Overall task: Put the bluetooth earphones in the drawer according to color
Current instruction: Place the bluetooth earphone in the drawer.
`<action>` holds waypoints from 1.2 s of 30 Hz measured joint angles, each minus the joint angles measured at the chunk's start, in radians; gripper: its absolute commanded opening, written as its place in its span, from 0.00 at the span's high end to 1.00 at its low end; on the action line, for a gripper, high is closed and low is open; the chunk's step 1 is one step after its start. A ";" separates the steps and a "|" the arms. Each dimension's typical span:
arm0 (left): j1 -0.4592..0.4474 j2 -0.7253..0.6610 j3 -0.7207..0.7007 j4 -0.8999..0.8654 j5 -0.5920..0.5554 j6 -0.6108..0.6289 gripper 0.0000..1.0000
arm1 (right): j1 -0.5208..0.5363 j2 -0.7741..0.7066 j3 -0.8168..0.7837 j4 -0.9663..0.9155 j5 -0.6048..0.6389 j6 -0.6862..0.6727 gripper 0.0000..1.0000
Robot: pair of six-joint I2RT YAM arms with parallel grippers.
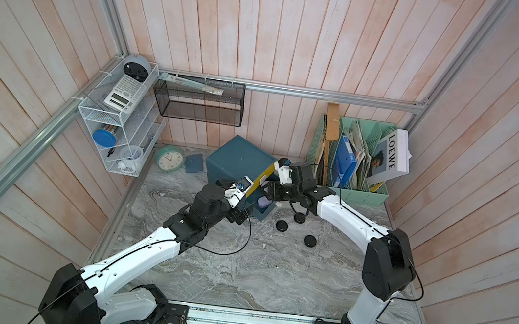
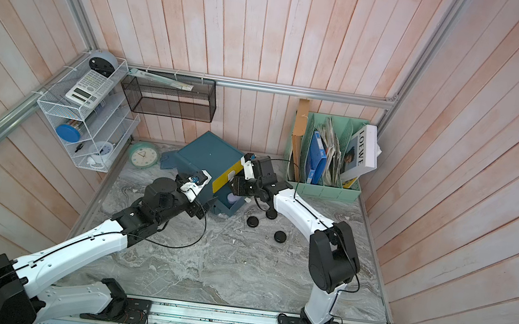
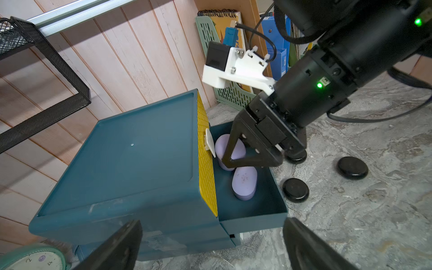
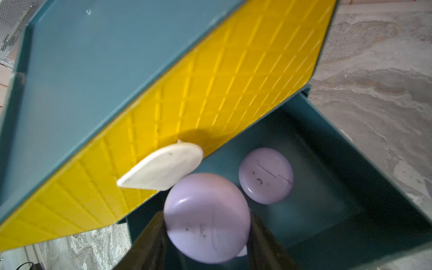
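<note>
Both top views look steeply down from high above the worktop [image 1: 236, 269]. Each wrist camera sits close, facing the drawer [image 3: 140, 152], which all views share.

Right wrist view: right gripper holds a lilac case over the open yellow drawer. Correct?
No: the open drawer is teal; the yellow drawer above it is shut, as the right wrist view shows. The right gripper does hold a lilac case over it.
</note>
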 measured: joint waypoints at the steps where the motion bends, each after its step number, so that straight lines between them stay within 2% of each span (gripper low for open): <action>1: 0.000 0.000 0.000 0.000 0.000 0.000 0.00 | 0.000 0.000 0.001 0.001 0.000 0.000 0.84; 10: 0.000 0.000 0.000 0.000 0.000 0.000 0.00 | 0.000 0.030 0.016 -0.003 -0.003 0.010 0.54; 18: 0.000 0.000 0.000 0.000 -0.001 0.000 0.00 | 0.000 0.033 0.020 -0.002 -0.006 0.016 0.39; 36: 0.000 -0.003 0.002 0.001 -0.022 0.000 0.00 | 0.000 0.033 0.024 -0.001 -0.006 0.029 0.36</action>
